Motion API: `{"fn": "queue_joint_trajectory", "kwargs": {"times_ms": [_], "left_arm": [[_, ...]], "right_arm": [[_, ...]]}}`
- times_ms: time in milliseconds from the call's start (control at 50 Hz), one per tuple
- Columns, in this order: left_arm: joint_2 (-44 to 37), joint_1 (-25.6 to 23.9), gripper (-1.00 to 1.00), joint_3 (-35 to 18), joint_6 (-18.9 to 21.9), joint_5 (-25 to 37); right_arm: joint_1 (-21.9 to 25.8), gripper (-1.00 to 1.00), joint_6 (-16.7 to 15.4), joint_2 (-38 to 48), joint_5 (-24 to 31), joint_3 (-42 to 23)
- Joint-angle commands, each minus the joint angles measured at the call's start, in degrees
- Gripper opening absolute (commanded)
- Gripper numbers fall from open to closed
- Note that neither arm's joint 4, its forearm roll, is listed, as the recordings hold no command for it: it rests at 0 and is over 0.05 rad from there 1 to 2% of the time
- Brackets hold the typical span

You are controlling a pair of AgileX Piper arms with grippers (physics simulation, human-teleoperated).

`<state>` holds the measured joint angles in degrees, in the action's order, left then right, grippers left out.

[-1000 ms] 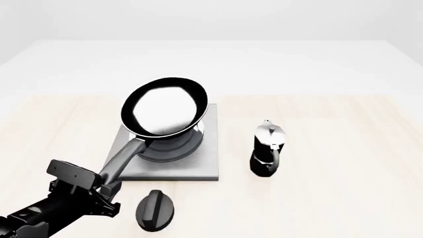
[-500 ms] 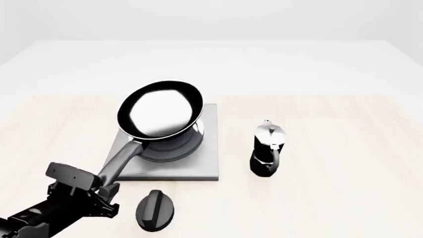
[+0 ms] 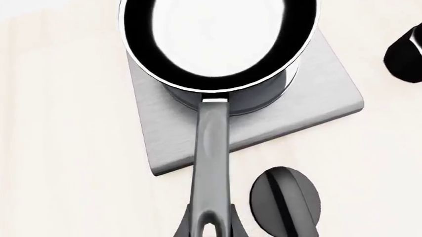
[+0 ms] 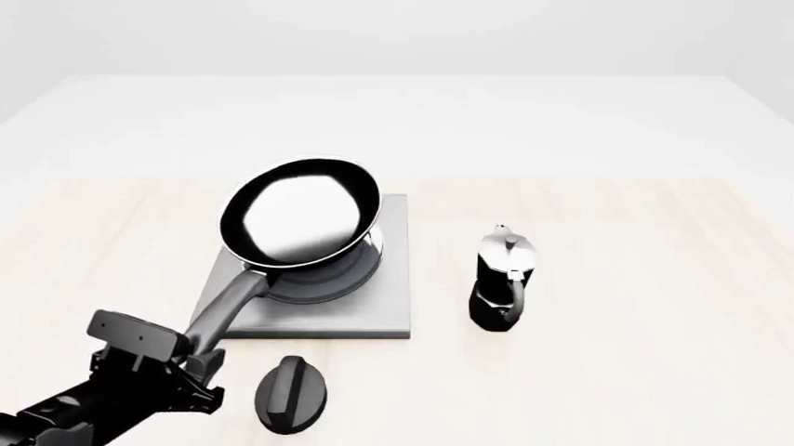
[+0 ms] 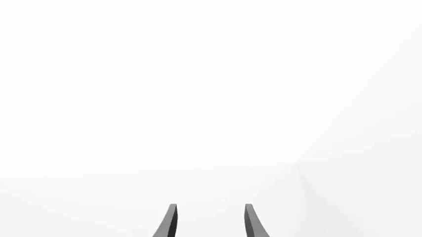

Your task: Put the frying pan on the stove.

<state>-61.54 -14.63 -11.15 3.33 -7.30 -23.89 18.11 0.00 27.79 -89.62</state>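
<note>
The black glossy frying pan (image 4: 301, 211) is over the ring burner of the grey square stove (image 4: 372, 302), tilted, its long grey handle (image 4: 227, 308) running back toward me. My left gripper (image 4: 199, 351) is shut on the end of the handle near the table's front left. In the left wrist view the pan (image 3: 218, 39) lies over the stove (image 3: 316, 103) and the handle (image 3: 211, 163) runs down between my fingers. My right gripper (image 5: 208, 222) is open, empty, facing blank white; it is out of the front view.
A black-and-silver moka pot (image 4: 505, 276) stands right of the stove. A small black oval knob (image 4: 292, 394) lies on the table in front of the stove, right of my left gripper; it also shows in the left wrist view (image 3: 285, 201).
The left gripper has drawn back and down a little with the handle. The pan has sunk lower and closer to the burner.
</note>
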Motion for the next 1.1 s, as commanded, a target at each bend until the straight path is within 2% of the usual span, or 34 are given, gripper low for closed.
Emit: {"fn": "queue_joint_trajectory", "kwargs": {"times_ms": [20,160,180,440,600,880,1100], "left_arm": [[-0.06,0.05,-1.0,-1.02,0.17,-1.18],[-1.25,0.11,-1.0,-0.7,0.1,-2.0],[-1.65,0.09,1.0,-0.69,0.13,-2.22],[-3.22,0.0,1.0,-0.49,0.04,-3.33],[-1.64,0.23,1.0,-0.79,0.2,-1.79],[9.76,-0.53,1.0,-5.67,1.82,9.74],[14.32,-0.16,1.0,-8.89,3.84,14.99]], "right_arm": [[0.17,1.0,-0.13,0.0,0.26,-0.3],[0.44,1.0,-0.33,0.0,0.73,-0.84],[0.43,1.0,-0.39,0.0,0.7,-0.81],[0.34,1.0,-0.28,0.0,0.53,-0.65],[0.48,1.0,-0.37,0.0,0.64,-0.76],[0.58,1.0,-0.36,0.0,0.84,-0.95],[0.44,1.0,-0.21,0.0,0.54,-0.64]]}}
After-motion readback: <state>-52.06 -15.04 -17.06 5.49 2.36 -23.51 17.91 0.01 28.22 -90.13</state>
